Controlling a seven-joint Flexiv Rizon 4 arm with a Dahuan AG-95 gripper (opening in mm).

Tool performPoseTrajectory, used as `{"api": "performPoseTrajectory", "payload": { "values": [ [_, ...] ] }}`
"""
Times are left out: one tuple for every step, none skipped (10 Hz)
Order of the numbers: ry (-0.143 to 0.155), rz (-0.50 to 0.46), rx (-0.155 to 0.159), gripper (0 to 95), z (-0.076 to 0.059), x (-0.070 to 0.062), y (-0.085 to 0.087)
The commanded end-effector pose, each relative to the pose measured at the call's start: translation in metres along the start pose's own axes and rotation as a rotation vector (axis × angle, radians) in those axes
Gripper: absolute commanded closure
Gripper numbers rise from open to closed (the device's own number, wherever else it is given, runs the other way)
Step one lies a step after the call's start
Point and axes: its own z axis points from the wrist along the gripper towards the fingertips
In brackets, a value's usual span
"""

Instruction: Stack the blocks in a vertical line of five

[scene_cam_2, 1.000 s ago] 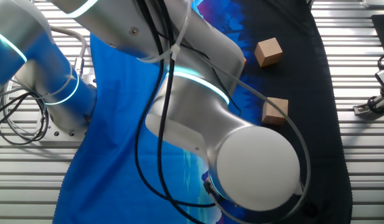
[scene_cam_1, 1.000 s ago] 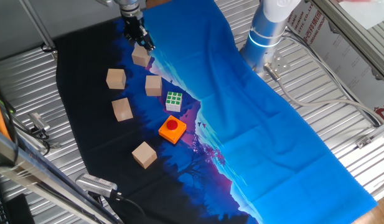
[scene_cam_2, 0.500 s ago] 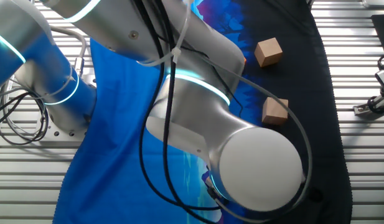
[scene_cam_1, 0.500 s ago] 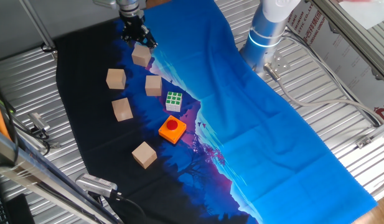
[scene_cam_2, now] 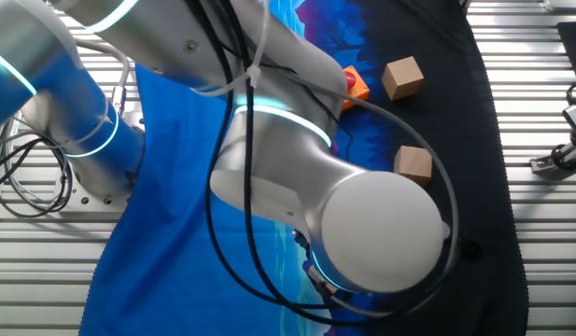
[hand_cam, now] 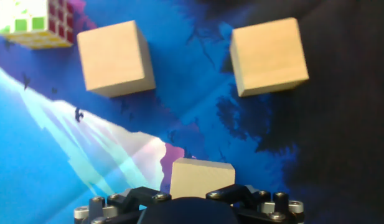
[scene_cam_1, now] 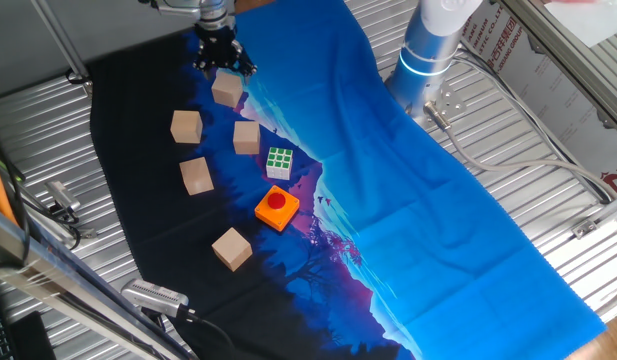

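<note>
Five tan wooden blocks show in one fixed view. One block [scene_cam_1: 227, 88] sits at the far end of the cloth, and my gripper [scene_cam_1: 221, 62] is open above it. The other blocks [scene_cam_1: 186, 126] [scene_cam_1: 246, 137] [scene_cam_1: 196, 175] [scene_cam_1: 231, 248] lie apart on the dark cloth. In the hand view the far block [hand_cam: 201, 178] shows just beyond the gripper body, whose fingertips are hidden. Two loose blocks [hand_cam: 115, 58] [hand_cam: 268, 56] lie ahead of it. The arm hides most of the other fixed view, which shows only two blocks [scene_cam_2: 402, 77] [scene_cam_2: 414, 164].
A green-and-white puzzle cube [scene_cam_1: 279, 162] [hand_cam: 33, 22] and an orange block with a red button [scene_cam_1: 277, 208] [scene_cam_2: 355, 84] lie beside the blocks. The blue-and-black cloth [scene_cam_1: 438, 220] covers a ribbed metal table [scene_cam_1: 48, 130]. The arm's base [scene_cam_1: 428, 50] stands at the back right.
The gripper has turned a little about the far block, and both have stayed in place in the fixed view. The arm's elbow has moved, uncovering the orange block in the other fixed view.
</note>
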Motion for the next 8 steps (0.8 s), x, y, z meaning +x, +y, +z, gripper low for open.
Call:
{"api": "performPoseTrajectory", "payload": {
  "values": [
    [0.001,0.130,-0.003,0.0,0.0121,0.0010,-0.0045],
    [0.002,0.179,-0.004,0.0,0.0140,0.0012,-0.0050],
    [0.005,0.237,-0.003,0.0,0.0151,0.0013,-0.0054],
    [0.009,0.289,-0.002,0.0,0.0155,0.0011,-0.0057],
    [0.008,0.363,0.000,19.0,0.0160,0.0011,-0.0058],
    [0.008,0.398,0.001,19.0,0.0166,0.0011,-0.0061],
    [0.005,0.414,0.004,19.0,0.0181,0.0011,-0.0066],
    [0.002,0.416,0.008,19.0,0.0199,0.0012,-0.0071]
  ]
}}
